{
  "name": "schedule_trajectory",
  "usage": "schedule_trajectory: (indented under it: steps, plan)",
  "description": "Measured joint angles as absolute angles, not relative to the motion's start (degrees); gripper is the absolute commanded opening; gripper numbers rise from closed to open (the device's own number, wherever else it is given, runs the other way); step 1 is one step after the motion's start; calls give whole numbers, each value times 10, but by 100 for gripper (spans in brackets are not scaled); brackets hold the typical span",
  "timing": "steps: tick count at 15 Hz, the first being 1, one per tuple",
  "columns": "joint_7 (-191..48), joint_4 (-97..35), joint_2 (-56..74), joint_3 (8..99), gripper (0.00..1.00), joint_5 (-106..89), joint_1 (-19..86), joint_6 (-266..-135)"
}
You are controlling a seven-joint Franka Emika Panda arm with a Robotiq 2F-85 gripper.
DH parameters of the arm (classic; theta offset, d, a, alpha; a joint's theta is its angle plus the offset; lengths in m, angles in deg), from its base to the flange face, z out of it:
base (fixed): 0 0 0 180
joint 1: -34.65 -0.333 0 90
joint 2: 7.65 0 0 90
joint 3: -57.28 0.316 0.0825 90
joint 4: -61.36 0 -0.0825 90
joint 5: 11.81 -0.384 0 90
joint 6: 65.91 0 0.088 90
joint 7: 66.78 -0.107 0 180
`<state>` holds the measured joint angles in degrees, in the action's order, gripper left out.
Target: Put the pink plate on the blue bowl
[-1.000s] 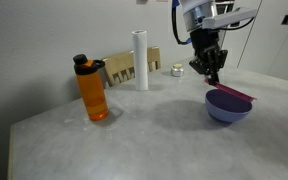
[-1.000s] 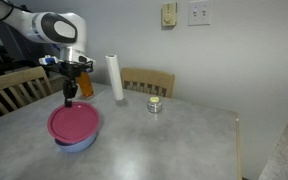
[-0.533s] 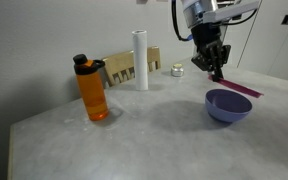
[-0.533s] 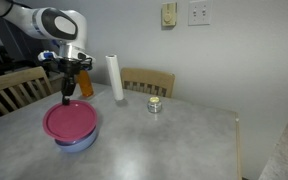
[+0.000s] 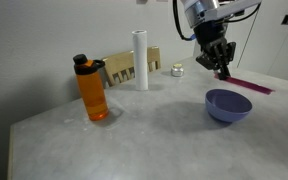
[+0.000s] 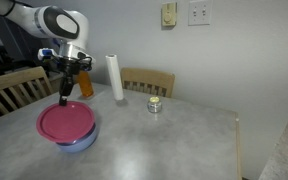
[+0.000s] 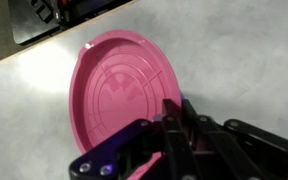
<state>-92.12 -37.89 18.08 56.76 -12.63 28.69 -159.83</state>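
Note:
The pink plate [image 5: 252,85] hangs by its rim from my gripper [image 5: 223,71], which is shut on it. The plate sits a little above and beside the blue bowl [image 5: 228,105], tilted and apart from it. In an exterior view the plate [image 6: 66,122] covers most of the bowl [image 6: 81,144], with my gripper [image 6: 65,98] at the plate's far edge. In the wrist view the plate [image 7: 119,90] fills the middle above the grey table, and my gripper fingers [image 7: 170,116] clamp its rim. The bowl is hidden in the wrist view.
An orange bottle [image 5: 92,90] [image 6: 84,82], a white upright cylinder [image 5: 140,60] [image 6: 115,77] and a small jar [image 5: 176,70] [image 6: 154,104] stand on the grey table [image 5: 134,140]. Wooden chairs [image 6: 149,80] [image 6: 9,90] stand behind it.
The plate rested on the bowl's rim a second ago. My gripper has lifted it up and sideways, so it now hangs off the bowl.

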Motion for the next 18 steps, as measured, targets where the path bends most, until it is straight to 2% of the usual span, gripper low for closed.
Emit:
schedule_trajectory:
  steps: [18]
  plan:
    - [-923,-313,270,570,3,-127,267,-1612]
